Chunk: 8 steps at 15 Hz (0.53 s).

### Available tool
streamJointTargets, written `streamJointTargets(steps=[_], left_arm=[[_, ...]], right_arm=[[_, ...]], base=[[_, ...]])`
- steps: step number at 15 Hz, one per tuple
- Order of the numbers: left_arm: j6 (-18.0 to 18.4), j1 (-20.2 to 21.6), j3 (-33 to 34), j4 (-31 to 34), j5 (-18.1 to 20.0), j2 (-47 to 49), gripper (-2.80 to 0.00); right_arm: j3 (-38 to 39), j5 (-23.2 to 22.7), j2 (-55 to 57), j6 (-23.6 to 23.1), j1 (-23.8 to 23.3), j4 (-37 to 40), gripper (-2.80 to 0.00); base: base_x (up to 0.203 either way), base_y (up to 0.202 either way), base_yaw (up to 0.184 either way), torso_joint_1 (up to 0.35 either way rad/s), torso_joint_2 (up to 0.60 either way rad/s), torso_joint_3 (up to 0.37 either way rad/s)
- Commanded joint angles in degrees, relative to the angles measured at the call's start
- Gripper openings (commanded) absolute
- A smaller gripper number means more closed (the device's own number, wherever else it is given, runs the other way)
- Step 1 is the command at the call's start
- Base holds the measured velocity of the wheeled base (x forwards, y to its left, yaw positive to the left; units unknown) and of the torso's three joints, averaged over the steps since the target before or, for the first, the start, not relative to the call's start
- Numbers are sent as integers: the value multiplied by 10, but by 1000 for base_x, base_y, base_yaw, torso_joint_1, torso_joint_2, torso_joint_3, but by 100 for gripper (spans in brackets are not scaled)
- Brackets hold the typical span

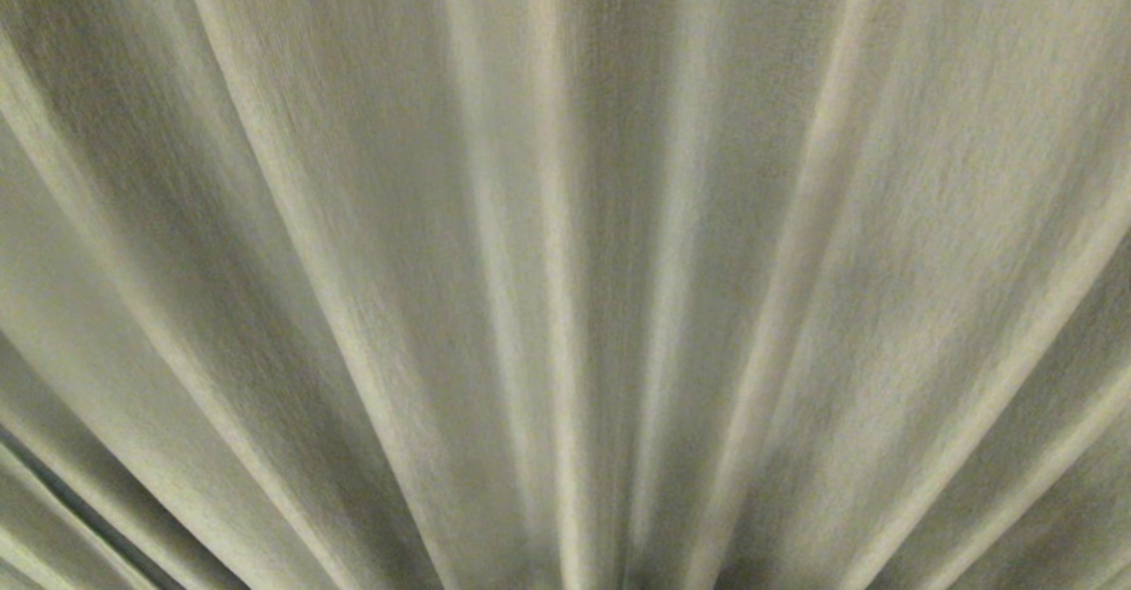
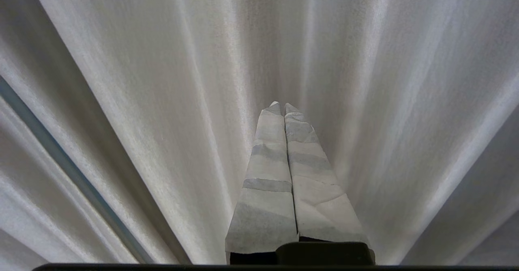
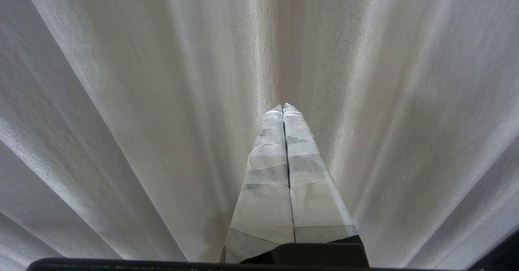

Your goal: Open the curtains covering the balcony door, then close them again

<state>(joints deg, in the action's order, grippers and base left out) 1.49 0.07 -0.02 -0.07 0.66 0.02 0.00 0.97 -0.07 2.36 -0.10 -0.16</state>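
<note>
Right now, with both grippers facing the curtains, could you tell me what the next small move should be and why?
Probably open one gripper, say the left gripper, and ease it toward a fold. The curtains fill every view, drawn with only a dark slit at the head view's lower left. Both it and the right gripper are shut on nothing, so neither can grasp cloth yet.
</note>
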Motion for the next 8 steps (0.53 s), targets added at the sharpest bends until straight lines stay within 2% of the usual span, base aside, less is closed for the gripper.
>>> streamJointTargets(steps=[1, 6, 8], left_arm=[[0, 0, 0, 0, 0, 0, -280], [-5, 0, 0, 0, 0, 0, -280], [-6, 0, 0, 0, 0, 0, -280]], right_arm=[[0, 0, 1, 0, 0, 0, -280], [0, 0, 1, 0, 1, 0, -280], [0, 0, 1, 0, 1, 0, -280]], base=[[0, 0, 0, 0, 0, 0], [0, 0, 0, 0, 0, 0], [1, 96, -1, 1, 3, 4]])
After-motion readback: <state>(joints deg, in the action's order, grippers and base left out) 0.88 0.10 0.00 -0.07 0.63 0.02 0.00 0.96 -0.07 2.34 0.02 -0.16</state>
